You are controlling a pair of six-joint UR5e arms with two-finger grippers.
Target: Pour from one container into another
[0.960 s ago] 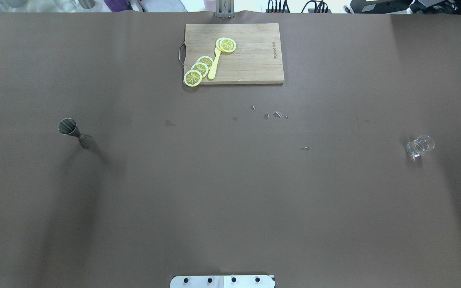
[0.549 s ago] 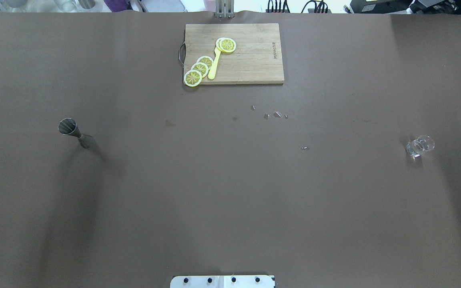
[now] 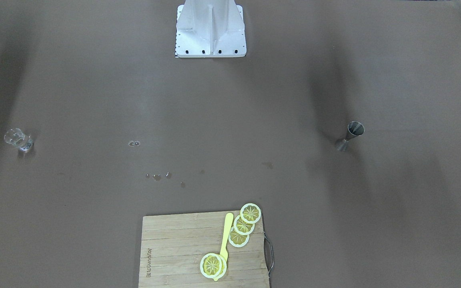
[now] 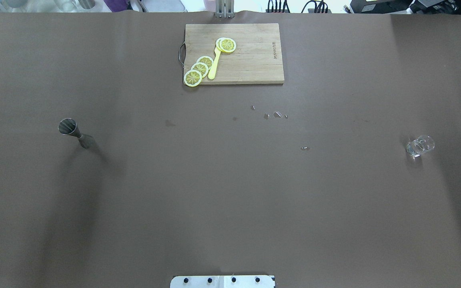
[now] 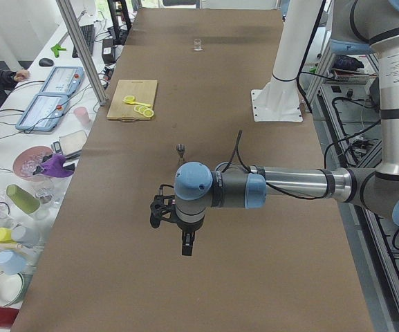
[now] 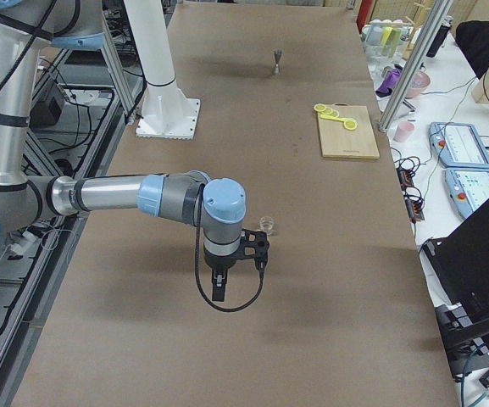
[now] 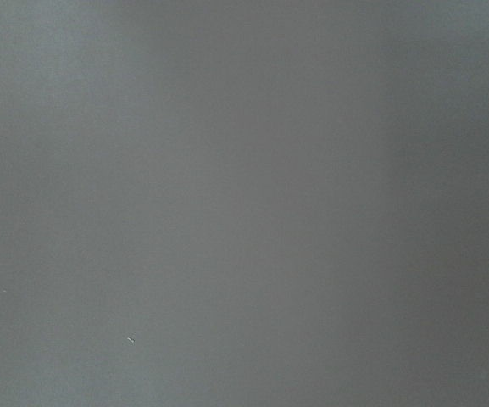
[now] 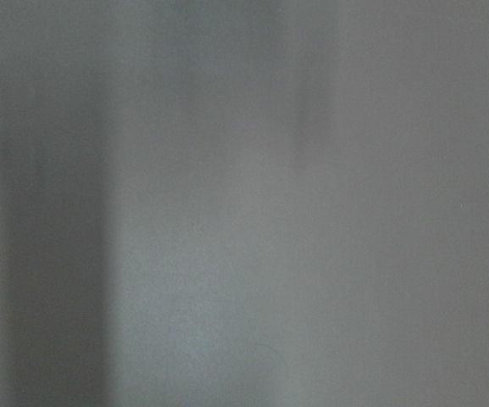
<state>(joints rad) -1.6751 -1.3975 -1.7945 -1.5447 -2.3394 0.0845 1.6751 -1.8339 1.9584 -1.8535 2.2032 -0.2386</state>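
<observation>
**Jigger and glass stand at opposite ends of the table, untouched**

Front-facing view: the metal jigger (image 3: 349, 136) stands upright near the table's (image 3: 230, 100) end on the robot's left. The clear glass (image 3: 18, 140) stands near the opposite end, well apart from it. A wooden board (image 3: 174, 250) lies mid-way along the edge across from the robot's base (image 3: 210, 30), carrying lemon slices (image 3: 243, 225) and a yellow spoon (image 3: 226, 234). A few droplets (image 3: 157, 176) dot the table between board and glass.

Overhead view: the same layout, with no arm in sight. The jigger and the glass each stand alone, nothing touching them.

Left side view: the left gripper (image 5: 187, 245) hangs pointing down over the table, nearer the end than the jigger. It holds nothing I can see, and I cannot tell whether it is released or clenched.

Right side view: the right gripper (image 6: 219, 288) hangs pointing down near the glass, apart from it. Its state cannot be told either.

Wrist views: both show only blurred table surface.
</observation>
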